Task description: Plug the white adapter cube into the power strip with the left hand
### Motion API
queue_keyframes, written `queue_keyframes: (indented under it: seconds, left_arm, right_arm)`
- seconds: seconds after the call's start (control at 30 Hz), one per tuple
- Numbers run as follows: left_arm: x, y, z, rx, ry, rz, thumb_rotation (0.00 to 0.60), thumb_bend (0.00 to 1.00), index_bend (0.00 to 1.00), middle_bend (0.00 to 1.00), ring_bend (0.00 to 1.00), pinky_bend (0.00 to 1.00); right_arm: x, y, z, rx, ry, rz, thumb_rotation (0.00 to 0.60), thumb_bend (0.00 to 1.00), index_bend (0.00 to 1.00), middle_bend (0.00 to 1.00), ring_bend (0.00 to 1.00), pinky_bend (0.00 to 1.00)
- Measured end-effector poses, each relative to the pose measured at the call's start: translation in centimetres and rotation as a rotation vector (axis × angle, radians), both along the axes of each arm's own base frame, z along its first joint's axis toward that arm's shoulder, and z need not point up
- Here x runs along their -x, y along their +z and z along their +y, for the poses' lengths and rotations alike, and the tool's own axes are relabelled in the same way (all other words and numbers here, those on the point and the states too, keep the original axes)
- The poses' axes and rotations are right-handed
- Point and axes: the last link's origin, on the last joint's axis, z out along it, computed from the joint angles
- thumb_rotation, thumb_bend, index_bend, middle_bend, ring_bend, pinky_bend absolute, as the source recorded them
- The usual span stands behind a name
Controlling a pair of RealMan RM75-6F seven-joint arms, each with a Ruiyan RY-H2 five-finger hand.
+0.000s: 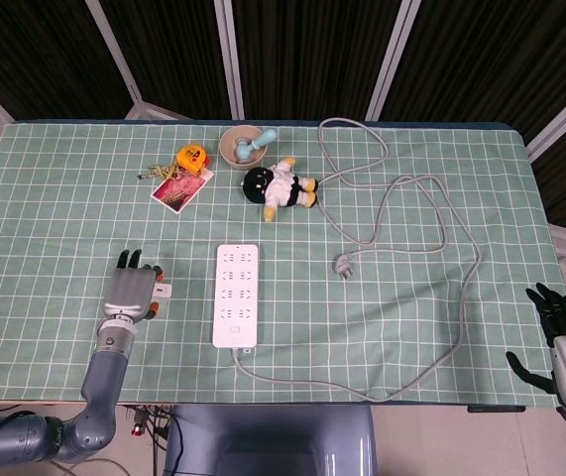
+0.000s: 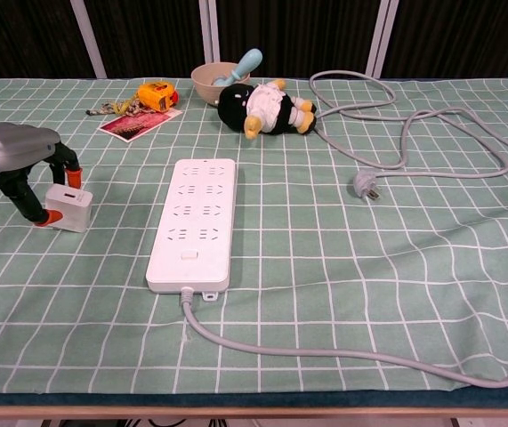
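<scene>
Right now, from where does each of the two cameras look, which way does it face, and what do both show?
Head view: high above the near edge, looking down on the table; left hand over the adapter, right hand at the far right.
Chest view: low at the near edge, facing across the table; only the left hand shows.
Both share the left hand, adapter, power strip, loose plug, plush toy and bowl.

The left hand (image 1: pixel 131 294) is hovering low over the table at the end of its grey forearm, palm down and fingers (image 2: pixel 51 216) curling downward with their orange tips apart. The right hand (image 1: pixel 563 332) is sitting back at the table's near right corner, its dark fingers spreading loosely and holding nothing.
</scene>
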Motion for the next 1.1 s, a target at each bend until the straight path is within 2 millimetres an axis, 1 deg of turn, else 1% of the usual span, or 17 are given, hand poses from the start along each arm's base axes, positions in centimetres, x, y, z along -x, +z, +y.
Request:
queue_keyframes:
  seconds: [0.07,0.17,0.3,0.4,0.57,0.7,0.93,1.1]
  left_arm:
    - [0.0,-0.2,0.1,0.004,0.002,-0.004,0.600,0.31,0.40,0.38,0.04,0.03]
    - [0.0,-0.5,0.1,0.010,0.001,-0.010,0.600,0.35,0.44,0.43,0.06,0.05]
    - [0.0,-0.8,0.1,0.009,-0.006,-0.014,0.600,0.45,0.52,0.51,0.11,0.08]
    - [-0.1,-0.9,0.1,0.002,-0.016,-0.022,0.600,0.48,0.57,0.56,0.14,0.10]
    - [-0.5,-0.7,0.1,-0.027,-0.060,-0.071,0.600,0.48,0.60,0.59,0.16,0.11]
    - [-1.1,0.0,0.0,-0.057,-0.112,-0.139,0.600,0.48,0.60,0.59,0.16,0.11]
    - [-3.3,2.0,-0.2,-0.095,-0.209,-0.306,0.600,0.48,0.60,0.59,0.16,0.11]
    - [-4.9,2.1,0.1,-0.090,-0.257,-0.416,0.600,0.48,0.60,0.59,0.16,0.11]
  right_arm:
    - [0.0,0.0,0.0,0.000,0.001,0.000,0.600,0.35,0.04,0.00,0.00,0.00]
    - [0.0,0.0,0.0,0.001,0.000,0.000,0.600,0.35,0.04,0.00,0.00,0.00]
    - [0.0,0.0,0.0,0.002,0.000,0.000,0.600,0.35,0.04,0.00,0.00,0.00]
    - [0.0,0.0,0.0,0.002,0.000,-0.001,0.600,0.35,0.04,0.00,0.00,0.00]
    - [-0.1,0.0,0.0,0.003,0.000,-0.001,0.600,0.35,0.04,0.00,0.00,0.00]
    - [0.0,0.0,0.0,0.003,-0.002,-0.003,0.600,0.35,0.04,0.00,0.00,0.00]
    - [0.0,0.0,0.0,0.003,-0.005,-0.004,0.600,0.35,0.04,0.00,0.00,0.00]
    - [0.1,0.0,-0.1,0.002,-0.011,-0.004,0.600,0.35,0.04,0.00,0.00,0.00]
